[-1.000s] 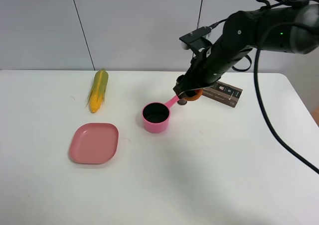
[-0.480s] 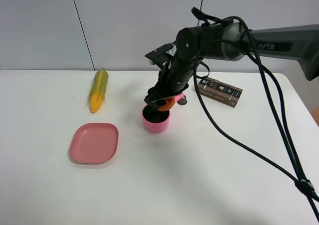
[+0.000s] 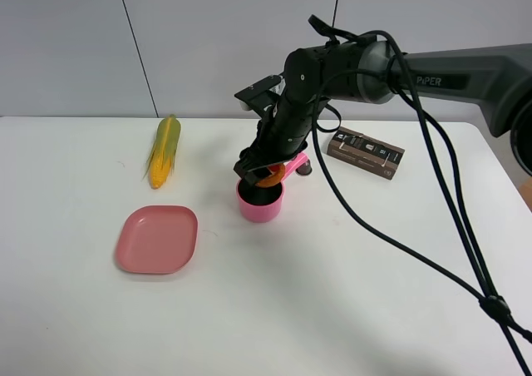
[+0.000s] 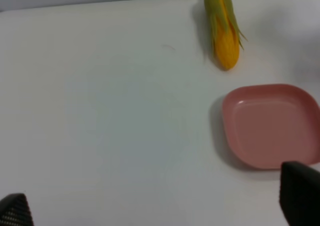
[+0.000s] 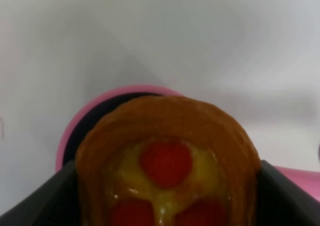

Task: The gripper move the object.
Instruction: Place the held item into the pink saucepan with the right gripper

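Nearest its own camera, the left gripper (image 4: 156, 206) was spread wide with nothing between its dark fingertips (image 4: 300, 193), hanging over the white table (image 4: 100, 111). Beyond it lay the pink plate (image 4: 270, 123), and farther on the corn cob (image 4: 224, 31). From the high camera the plate was the closest thing on the table. Past it, toward the middle, stood the pink pot (image 3: 260, 201). The right gripper (image 3: 264, 175), on an arm stretched across the middle, was clamped on the tart (image 3: 273, 175) and held it tilted just above the pot's open mouth; whether it touched the rim could not be told. In the right wrist view the tart sat wedged between the two black fingers (image 5: 287, 198), its yellow filling and red dots facing the camera, with the pot's rim behind it. Farther back, the corn lay well to the left and a brown box (image 3: 366, 154) to the right, apart from the pot.
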Controlling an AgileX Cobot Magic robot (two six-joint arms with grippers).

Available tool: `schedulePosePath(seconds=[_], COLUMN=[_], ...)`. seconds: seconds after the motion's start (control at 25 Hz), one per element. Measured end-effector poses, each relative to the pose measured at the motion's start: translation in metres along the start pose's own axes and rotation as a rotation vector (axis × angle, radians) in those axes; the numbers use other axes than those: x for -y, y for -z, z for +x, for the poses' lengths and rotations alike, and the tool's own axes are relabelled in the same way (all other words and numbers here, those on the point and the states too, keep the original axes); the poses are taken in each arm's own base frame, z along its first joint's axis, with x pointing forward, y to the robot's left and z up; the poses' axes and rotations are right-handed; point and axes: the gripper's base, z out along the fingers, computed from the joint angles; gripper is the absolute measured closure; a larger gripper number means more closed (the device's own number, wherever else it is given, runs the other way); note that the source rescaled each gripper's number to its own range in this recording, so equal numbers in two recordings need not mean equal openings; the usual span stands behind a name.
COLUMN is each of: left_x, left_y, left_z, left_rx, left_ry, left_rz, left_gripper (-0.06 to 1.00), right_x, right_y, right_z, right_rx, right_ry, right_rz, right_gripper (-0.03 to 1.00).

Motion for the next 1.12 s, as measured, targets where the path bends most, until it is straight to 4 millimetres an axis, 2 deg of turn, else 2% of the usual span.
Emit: schedulePosePath(seconds=[0.36,0.64,0.96,1.04,1.12], left_x=[0.000,0.000,0.000,0.000,0.000], left_y=[0.000,0.000,0.000,0.000,0.000], left_z=[0.000,0.000,0.000,0.000,0.000], left_rx=[0.000,0.000,0.000,0.000,0.000], left_ry=[0.000,0.000,0.000,0.000,0.000], left_rz=[0.000,0.000,0.000,0.000,0.000], left_gripper=[-0.06,-0.06,-0.06,-0.06,-0.06], right_x=[-0.005,-0.010,-0.013,-0.017,-0.020], right_y=[-0.008,-0.015,-0.015,-0.015,-0.012], right_z=[0.006,0.004,0.003,0.002,-0.003], right_rx=[-0.061,-0.043,-0.043,-0.033,0.009], right_ry=[0.000,-0.005,-0.047,-0.038,-0.033], right_rz=[-0.025,-0.033,-0.034,-0.034,-0.026], right_gripper=[0.96,0.72,0.68,0.60,0.41])
